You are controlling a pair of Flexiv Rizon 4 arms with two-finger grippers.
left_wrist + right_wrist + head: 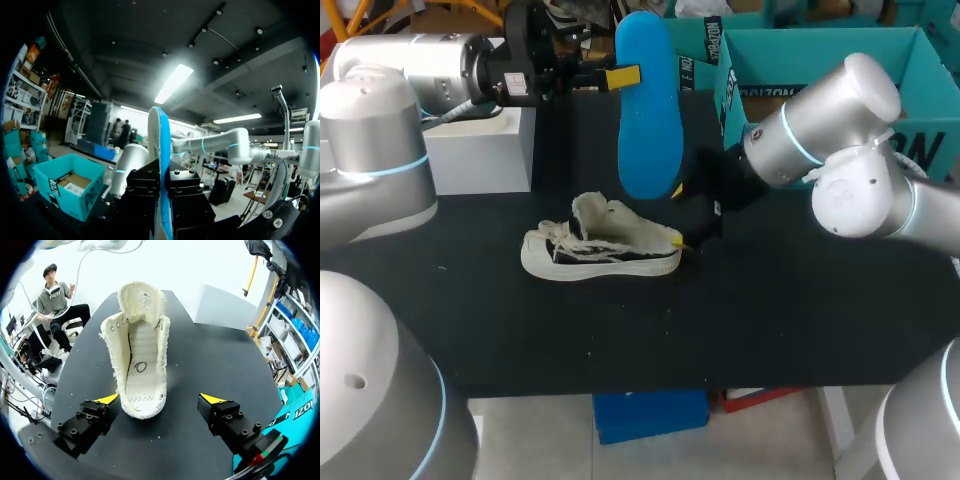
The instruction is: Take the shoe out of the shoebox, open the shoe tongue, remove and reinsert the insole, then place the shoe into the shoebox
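Observation:
A cream and black shoe (600, 250) lies on the black table (770, 310), its tongue pulled open and its inside empty. My left gripper (620, 77) is shut on a blue insole (649, 110), holding it upright in the air above and behind the shoe. In the left wrist view the insole (161, 150) stands edge-on between the shut fingers. My right gripper (685, 215) is open at the shoe's heel end. In the right wrist view the shoe (137, 370) lies just ahead of the open gripper (159, 399), its heel nearer the one fingertip (107, 399), with nothing held.
A teal shoebox (840, 70) stands open at the back right of the table, behind my right arm. A white block (480, 145) sits at the back left, under my left arm.

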